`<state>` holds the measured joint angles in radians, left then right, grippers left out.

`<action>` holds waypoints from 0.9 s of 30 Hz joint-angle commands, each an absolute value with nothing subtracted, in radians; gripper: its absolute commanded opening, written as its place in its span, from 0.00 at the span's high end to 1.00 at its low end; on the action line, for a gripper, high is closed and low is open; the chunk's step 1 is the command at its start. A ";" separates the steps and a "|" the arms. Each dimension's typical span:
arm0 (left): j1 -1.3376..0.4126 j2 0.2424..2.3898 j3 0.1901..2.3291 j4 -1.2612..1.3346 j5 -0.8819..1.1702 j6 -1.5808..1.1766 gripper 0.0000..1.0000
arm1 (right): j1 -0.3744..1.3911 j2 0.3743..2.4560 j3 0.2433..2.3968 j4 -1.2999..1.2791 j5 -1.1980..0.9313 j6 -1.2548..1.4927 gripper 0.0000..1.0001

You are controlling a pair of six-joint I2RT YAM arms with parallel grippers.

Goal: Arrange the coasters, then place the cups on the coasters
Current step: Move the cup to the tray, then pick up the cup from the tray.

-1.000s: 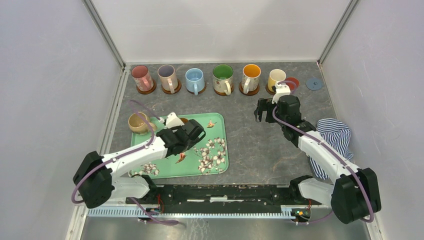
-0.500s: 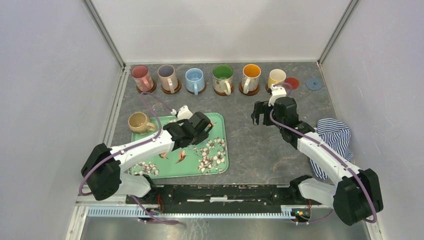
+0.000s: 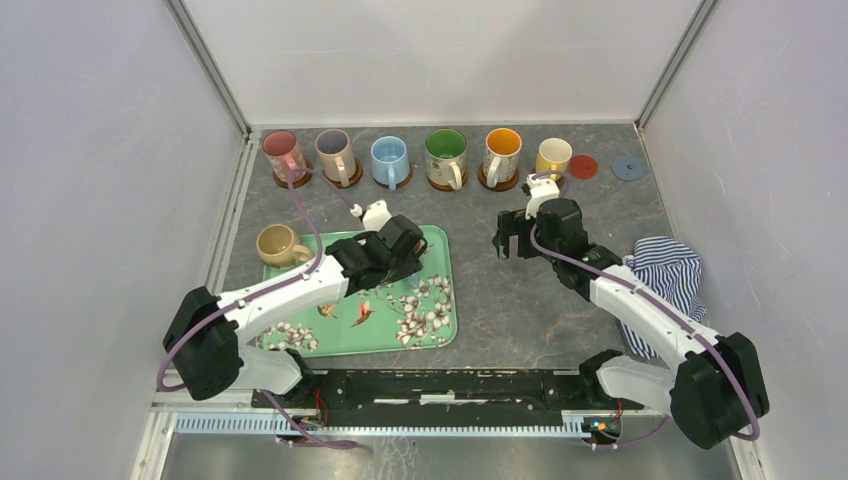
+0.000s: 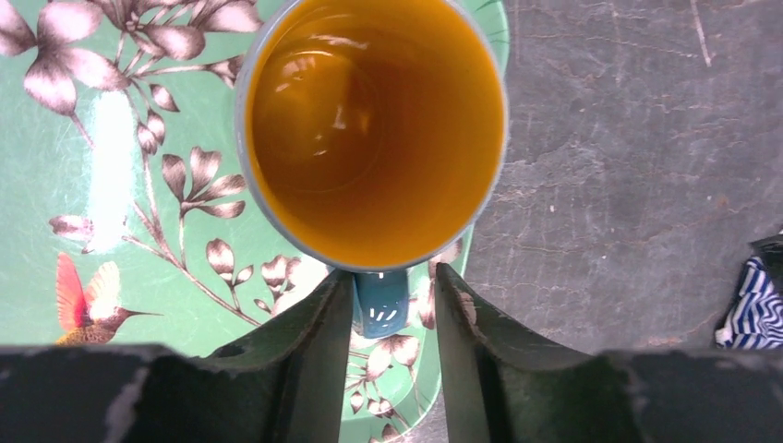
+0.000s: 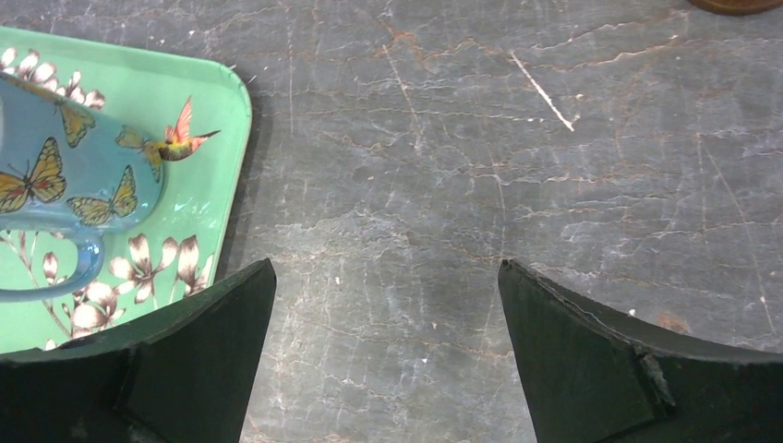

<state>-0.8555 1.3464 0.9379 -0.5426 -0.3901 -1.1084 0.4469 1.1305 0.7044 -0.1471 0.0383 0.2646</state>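
Your left gripper (image 4: 391, 277) | jaws slightly apart astride the handle (image 4: 380, 309) | cup (image 4: 369, 129) dead ahead, upper centre | right gripper (image 5: 386, 263) jaws wide apart, farther off

Six mugs (image 3: 446, 152) are lining the far edge of the surface (image 3: 520, 310), blocking low passage there. The red coaster (image 3: 584, 166) and blue-grey coaster (image 3: 627, 166) are lying flat near the far right corner. The tray (image 3: 425, 300) is occupying the near left, with the tan mug (image 3: 277, 243) and blue mug (image 4: 369, 129) standing at its far corners. The striped cloth (image 3: 668, 270) is crowding the right edge. Between tray and cloth, bare surface is lying open.
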 commanded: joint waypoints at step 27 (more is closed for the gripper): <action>-0.828 0.884 0.910 -0.615 -0.732 -0.633 0.00 | 0.952 1.338 0.935 -0.159 0.325 0.438 0.07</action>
<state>-0.8318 0.9363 0.9390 -0.6266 -0.6170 -0.7181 0.9092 1.2976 0.8696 -0.1822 0.2298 0.3698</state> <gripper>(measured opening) 0.993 0.939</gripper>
